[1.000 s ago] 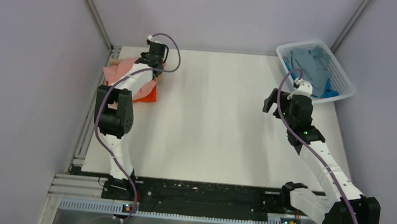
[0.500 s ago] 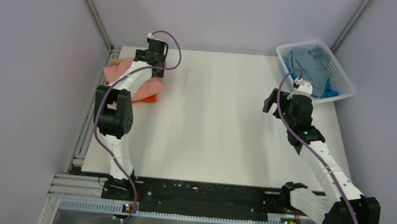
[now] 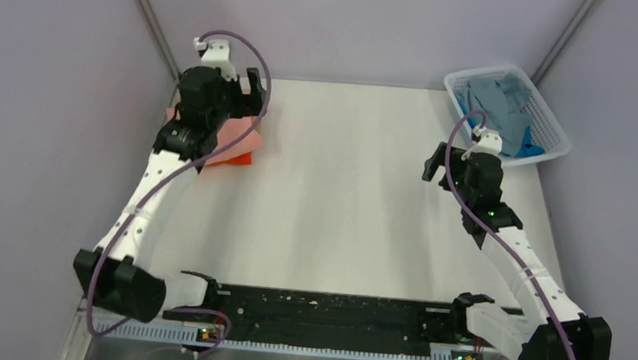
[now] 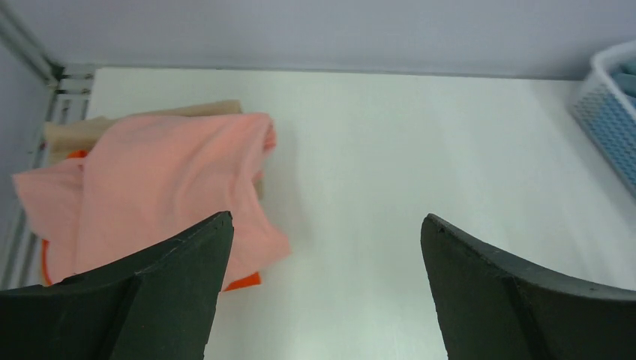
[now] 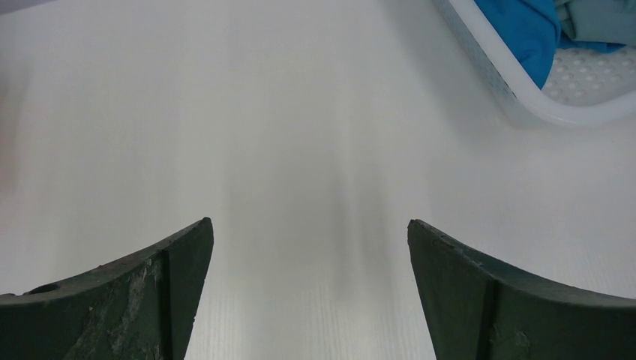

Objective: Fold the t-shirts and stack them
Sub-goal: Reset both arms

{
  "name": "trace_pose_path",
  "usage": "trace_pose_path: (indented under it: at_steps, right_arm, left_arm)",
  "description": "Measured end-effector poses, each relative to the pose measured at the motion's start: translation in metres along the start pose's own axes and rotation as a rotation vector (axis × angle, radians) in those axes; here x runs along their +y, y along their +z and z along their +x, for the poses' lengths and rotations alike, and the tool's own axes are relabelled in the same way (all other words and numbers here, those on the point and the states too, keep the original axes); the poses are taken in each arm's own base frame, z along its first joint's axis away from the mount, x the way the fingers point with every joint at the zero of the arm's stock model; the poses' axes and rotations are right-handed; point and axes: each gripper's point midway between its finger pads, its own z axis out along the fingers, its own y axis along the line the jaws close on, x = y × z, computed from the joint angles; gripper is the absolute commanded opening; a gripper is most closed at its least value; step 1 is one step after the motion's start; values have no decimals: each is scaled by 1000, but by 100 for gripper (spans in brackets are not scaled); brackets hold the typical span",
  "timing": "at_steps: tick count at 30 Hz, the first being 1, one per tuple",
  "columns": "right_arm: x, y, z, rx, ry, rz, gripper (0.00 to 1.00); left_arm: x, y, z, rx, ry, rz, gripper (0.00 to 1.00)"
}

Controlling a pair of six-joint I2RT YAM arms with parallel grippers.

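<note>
A salmon pink t-shirt (image 3: 239, 136) (image 4: 157, 180) lies loosely folded on top of a stack at the table's back left. An orange t-shirt (image 3: 234, 159) (image 4: 244, 283) peeks out beneath it, and a tan t-shirt (image 4: 202, 109) shows at the far edge of the stack. My left gripper (image 3: 259, 96) (image 4: 326, 218) hangs open above the stack's right side, holding nothing. A grey t-shirt (image 3: 497, 100) and a blue t-shirt (image 3: 527, 149) (image 5: 525, 30) lie crumpled in the basket. My right gripper (image 3: 429, 165) (image 5: 308, 222) stands open over bare table, left of the basket.
The white mesh basket (image 3: 555, 135) (image 5: 517, 112) sits at the back right corner. Metal frame rails (image 3: 134, 216) run along the table's left edge, close to the stack. Grey walls close in the back and both sides.
My left gripper opened, let go of the salmon pink t-shirt and rose away from the stack; the shirt now lies flatter on it. The right arm has not moved.
</note>
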Motion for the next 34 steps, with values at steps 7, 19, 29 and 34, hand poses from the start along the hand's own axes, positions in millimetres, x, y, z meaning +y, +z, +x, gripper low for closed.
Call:
trace_pose_path:
  at_steps: [7,19,29,34]
  right_arm:
    - [1,-1,-1,-5,5,-6,99]
    - [12,-10,-10,-31,18,-63,99]
    - [5,-24,12,-24,78,-64,99]
    - [-4,-30,26,-19,100,-37,99]
  left_arm:
    - [-42,-78,19,-105,-102,269,99]
    - [0,-122,135,-61,-233,160,99]
    - [3,-90,189,111,-294,101,99]
    - [-1,-93,182,86,-298,130,99]
